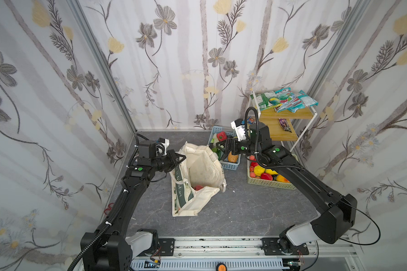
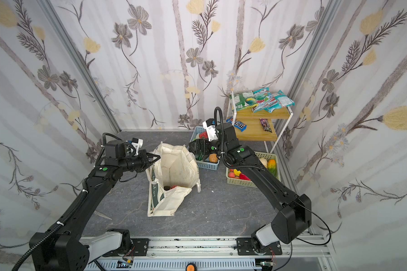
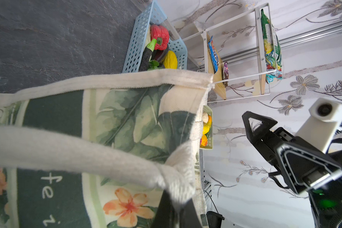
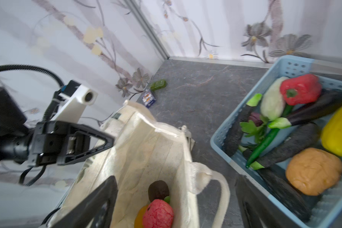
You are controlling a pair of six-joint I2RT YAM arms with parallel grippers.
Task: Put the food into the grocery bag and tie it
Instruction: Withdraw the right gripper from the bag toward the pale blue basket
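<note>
Closest to the lens, the grocery bag (image 3: 138, 118), rim pinched in your left pincer (image 1: 183, 157), holds only some food (image 4: 158, 215); your right pincer (image 1: 220, 147) is spread empty, handles (image 3: 67, 146) untied.

1. Both top views: one stereo pair, high over my base rail (image 1: 221, 245) (image 2: 197, 245), facing forward and down into the booth. Far off; the whole floor and both my arms fit. Framing nearly equal, shifted a bit sideways.
2. My left wrist cam: right up against the grocery bag (image 3: 126, 122), its printed side fills most of the frame. Looks past it at the blue basket (image 3: 135, 43), shelf (image 3: 220, 88) and right gripper (image 3: 263, 136).
3. My right wrist cam: close, looks down into the bag's open mouth, blue basket beside it, left gripper (image 4: 111, 141) opposite.
4. Shared: the wrist views face each other across the bag; both catch bag and blue basket. Top views cover all that.
</note>
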